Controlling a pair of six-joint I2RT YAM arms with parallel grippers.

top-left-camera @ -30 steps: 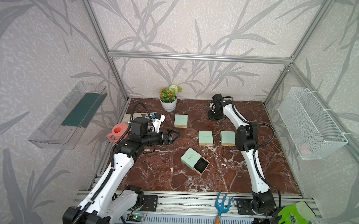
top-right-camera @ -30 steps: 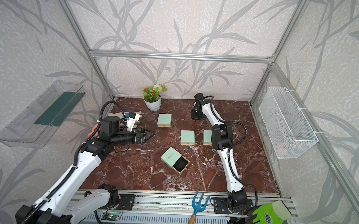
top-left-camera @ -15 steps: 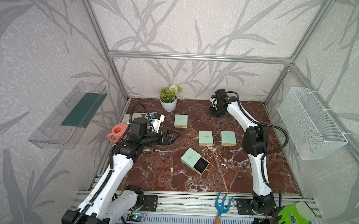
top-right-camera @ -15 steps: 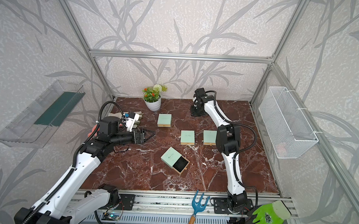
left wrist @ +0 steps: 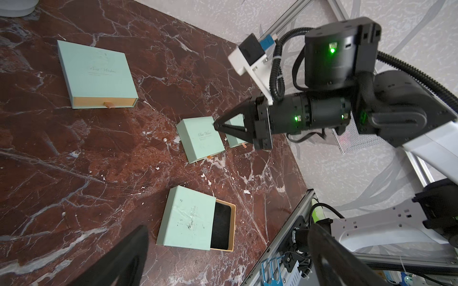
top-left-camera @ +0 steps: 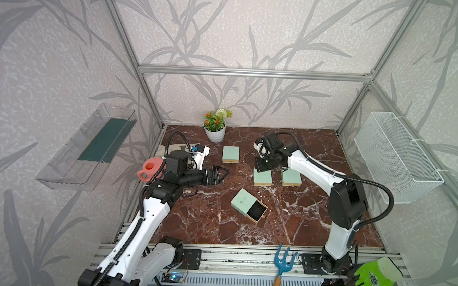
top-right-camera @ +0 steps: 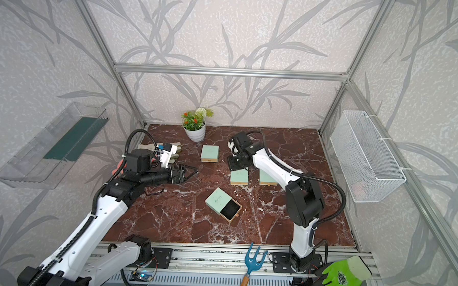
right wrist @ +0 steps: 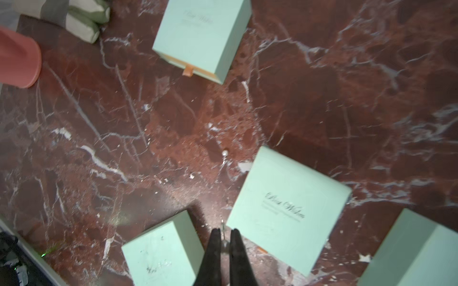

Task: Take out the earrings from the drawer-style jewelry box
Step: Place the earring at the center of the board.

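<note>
The drawer-style jewelry box [top-left-camera: 242,200] [top-right-camera: 217,199] [left wrist: 186,218] lies mid-table, mint green, its black-lined drawer [top-left-camera: 256,210] [left wrist: 220,226] pulled out; nothing shows on the lining. My right gripper [right wrist: 225,232] [left wrist: 215,125] [top-left-camera: 260,168] is shut on one of the earrings [right wrist: 223,227], a thin silvery pin with a pale bead. It hovers over a corner of a closed mint box [right wrist: 287,210]. Another earring [right wrist: 225,153] [left wrist: 164,140] lies on the marble beside that box. My left gripper [top-left-camera: 222,172] [top-right-camera: 192,171] stands open and empty, left of the boxes.
Two more closed mint boxes [top-left-camera: 231,153] [top-left-camera: 291,177] lie behind the open one. A flower pot [top-left-camera: 214,127] stands at the back and a pink watering can [top-left-camera: 149,168] at the left. A wire basket [top-left-camera: 397,159] hangs right. A blue rake [top-left-camera: 284,260] and green glove [top-left-camera: 373,277] lie in front.
My right gripper has come forward and up from the back of the table to the closed boxes, its elbow swinging right. The left arm has not moved.
</note>
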